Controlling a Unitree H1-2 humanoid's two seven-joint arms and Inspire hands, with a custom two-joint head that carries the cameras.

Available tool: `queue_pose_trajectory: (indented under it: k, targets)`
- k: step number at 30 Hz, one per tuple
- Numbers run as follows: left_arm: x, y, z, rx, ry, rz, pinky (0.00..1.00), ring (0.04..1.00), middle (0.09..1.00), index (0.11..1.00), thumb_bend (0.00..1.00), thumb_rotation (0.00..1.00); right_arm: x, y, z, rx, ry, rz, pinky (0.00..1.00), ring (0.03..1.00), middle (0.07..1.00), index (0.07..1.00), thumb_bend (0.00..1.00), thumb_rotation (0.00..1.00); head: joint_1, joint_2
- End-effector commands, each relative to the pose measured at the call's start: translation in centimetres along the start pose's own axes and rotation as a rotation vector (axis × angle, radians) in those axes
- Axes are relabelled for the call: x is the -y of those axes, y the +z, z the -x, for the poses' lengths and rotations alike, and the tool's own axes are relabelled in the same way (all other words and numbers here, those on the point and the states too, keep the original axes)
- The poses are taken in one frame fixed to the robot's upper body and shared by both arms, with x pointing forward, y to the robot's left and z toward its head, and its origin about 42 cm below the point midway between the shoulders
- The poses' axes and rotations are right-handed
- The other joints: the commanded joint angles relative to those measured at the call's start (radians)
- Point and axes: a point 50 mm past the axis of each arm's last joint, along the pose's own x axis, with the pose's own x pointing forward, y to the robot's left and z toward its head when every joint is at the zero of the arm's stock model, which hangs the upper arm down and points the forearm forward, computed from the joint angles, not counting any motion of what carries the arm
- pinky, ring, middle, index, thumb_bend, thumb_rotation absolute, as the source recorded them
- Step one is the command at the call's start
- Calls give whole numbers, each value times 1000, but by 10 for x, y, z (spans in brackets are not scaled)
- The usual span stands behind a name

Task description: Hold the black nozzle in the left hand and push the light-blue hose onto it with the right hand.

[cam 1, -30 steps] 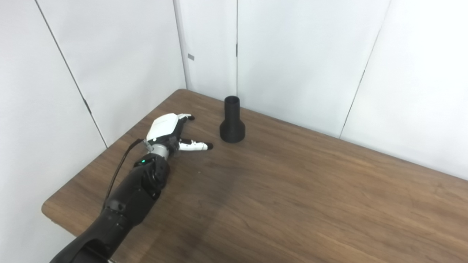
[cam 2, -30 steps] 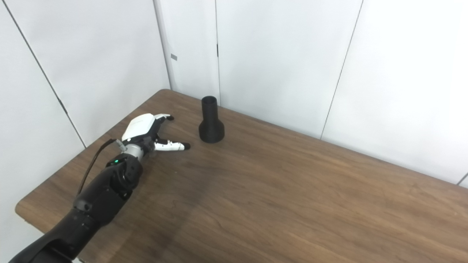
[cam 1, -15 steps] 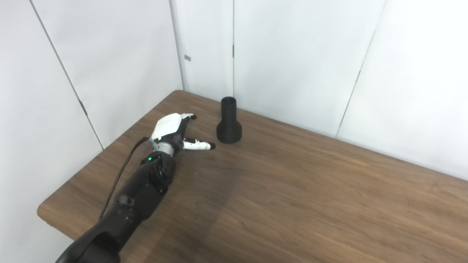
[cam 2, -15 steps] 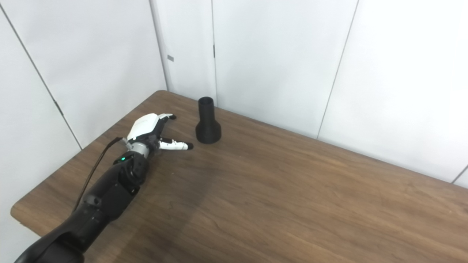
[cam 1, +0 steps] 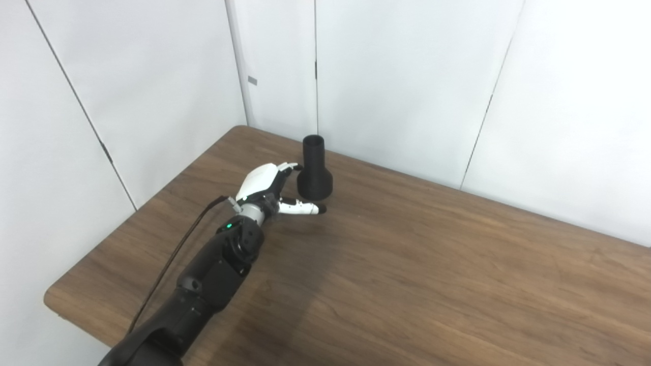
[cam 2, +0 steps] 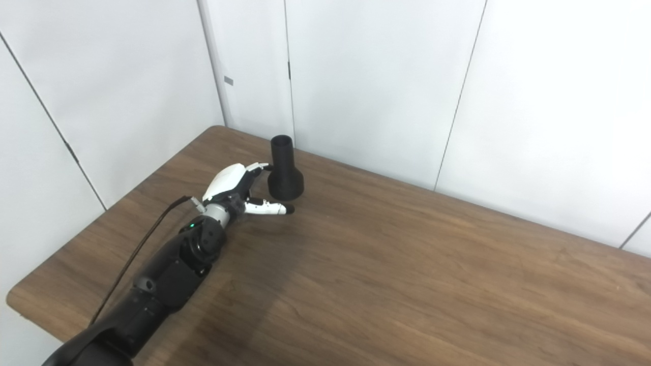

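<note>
A black nozzle (cam 1: 314, 170) stands upright on its wide base near the back left corner of the wooden table (cam 1: 407, 264); it also shows in the right eye view (cam 2: 284, 170). My left hand (cam 1: 267, 189) is open, with fingers spread, just left of the nozzle's base, and its thumb points right in front of the base. The fingertips reach the nozzle's left side; I cannot tell whether they touch it. The hand holds nothing. No light-blue hose and no right hand are in view.
White wall panels (cam 1: 407, 76) stand close behind the table on the back and left sides. The table's left edge (cam 1: 137, 213) runs diagonally beside my forearm. A black cable (cam 1: 173, 264) hangs along the left arm.
My left hand has moved right across the table, from well left of the nozzle to right beside its base. The camera has also shifted a little.
</note>
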Motion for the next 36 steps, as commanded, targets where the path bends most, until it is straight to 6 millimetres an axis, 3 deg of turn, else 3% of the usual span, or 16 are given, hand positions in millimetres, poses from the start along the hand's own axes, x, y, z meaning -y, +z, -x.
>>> queue_pose_trajectory:
  k: [1, 6, 10, 16, 21, 36]
  targets:
    - [13, -1, 5, -23, -74, 28, 818, 914, 940, 884, 1000, 480, -3, -1, 4, -6, 26, 2, 423, 586, 631, 598, 661, 800, -1, 1]
    - [13, 7, 7, -5, -74, 41, 783, 884, 927, 874, 1000, 474, -3, 1, 5, -5, 28, 9, 437, 591, 632, 598, 637, 802, -3, 0]
    - [14, 2, 5, -20, -70, 48, 813, 903, 938, 877, 1000, 480, -4, 1, 5, -4, 28, 9, 433, 587, 628, 596, 618, 796, -4, 0]
    - [16, -8, 1, -51, -41, 44, 761, 861, 904, 875, 1000, 483, -4, 2, 6, -7, 28, 5, 429, 585, 630, 598, 598, 778, -5, 2]
    - [19, -9, -4, -95, -17, 5, 825, 912, 922, 879, 1000, 481, -4, 2, 7, -10, 29, 10, 427, 583, 628, 603, 588, 778, -8, 3]
    - [27, -4, -10, -132, -21, -6, 854, 940, 948, 885, 1000, 407, -7, 8, 10, -20, 35, 7, 434, 581, 626, 605, 559, 768, -19, 9]
